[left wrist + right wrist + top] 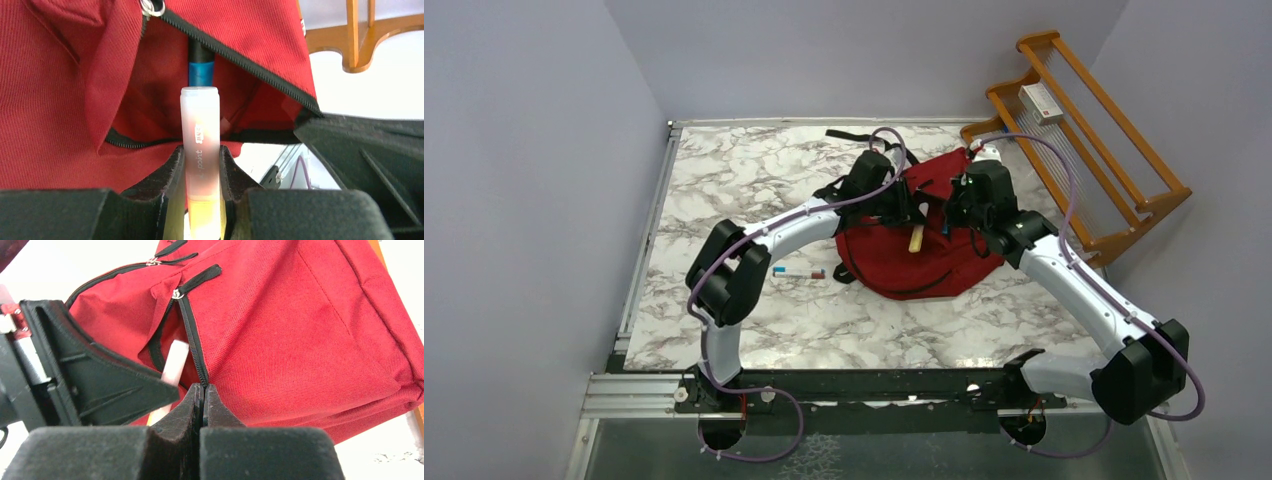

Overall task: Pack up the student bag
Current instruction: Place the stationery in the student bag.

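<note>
While the student bag (924, 265) is lying right of centre on the marble table (724, 190) in the overhead view, my left pincer (200, 162) is pinching a yellow marker (200, 120) by its frosted cap, aiming it at the open front pocket, where a blue pen (201, 72) is showing; my right pincer (201, 392) is pressing together on the pocket's black zip edge (192, 340); another pen (799, 272) is lying left of the bag.

The student bag (924, 262) lies on the table (724, 190). A pen (799, 272) lies just left of it. A rack (1092, 150) stands right of it.
</note>
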Robot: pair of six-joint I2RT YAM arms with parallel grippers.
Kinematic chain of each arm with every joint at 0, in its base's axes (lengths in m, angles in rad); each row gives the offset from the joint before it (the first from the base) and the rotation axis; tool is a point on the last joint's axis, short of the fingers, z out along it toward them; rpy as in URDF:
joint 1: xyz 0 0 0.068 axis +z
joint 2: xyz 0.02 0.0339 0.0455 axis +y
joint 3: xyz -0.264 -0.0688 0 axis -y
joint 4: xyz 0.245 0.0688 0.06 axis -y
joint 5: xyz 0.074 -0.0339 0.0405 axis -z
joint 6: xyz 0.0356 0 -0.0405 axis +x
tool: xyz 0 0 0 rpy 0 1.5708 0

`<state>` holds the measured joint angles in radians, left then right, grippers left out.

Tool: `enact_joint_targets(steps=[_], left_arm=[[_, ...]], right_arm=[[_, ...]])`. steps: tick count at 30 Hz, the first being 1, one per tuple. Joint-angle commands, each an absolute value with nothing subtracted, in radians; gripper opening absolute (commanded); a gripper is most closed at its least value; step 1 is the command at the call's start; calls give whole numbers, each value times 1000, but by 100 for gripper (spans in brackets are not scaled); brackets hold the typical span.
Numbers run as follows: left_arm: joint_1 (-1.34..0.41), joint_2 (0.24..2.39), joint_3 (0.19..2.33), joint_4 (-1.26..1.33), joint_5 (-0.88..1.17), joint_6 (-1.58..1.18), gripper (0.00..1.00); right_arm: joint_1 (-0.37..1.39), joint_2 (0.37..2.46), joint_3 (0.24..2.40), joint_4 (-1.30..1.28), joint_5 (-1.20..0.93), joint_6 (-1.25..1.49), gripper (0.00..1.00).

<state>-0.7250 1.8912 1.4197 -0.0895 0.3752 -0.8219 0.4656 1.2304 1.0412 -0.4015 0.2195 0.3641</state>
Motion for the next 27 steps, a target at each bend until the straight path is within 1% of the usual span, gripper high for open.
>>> enact_joint_targets(steps=[1,8,15,23,27], left_arm=[[-726,1948,1503,-16,407,-874,0],[-725,2038,1603,15,387,-921,0],[-721,2098,1634,124,338,-1013,0],[-726,2147,1683,168,242,-1092,0],[-727,2174,1731,151,242,-1074,22]], right_arm=[[472,1182,1042,-381,221,381,0],[473,1170,1016,-372,173,411,0],[472,1148,980,-347,126,424,1],[473,1146,955,-331,61,435,0],[472,1153,954,-331,59,438,0]])
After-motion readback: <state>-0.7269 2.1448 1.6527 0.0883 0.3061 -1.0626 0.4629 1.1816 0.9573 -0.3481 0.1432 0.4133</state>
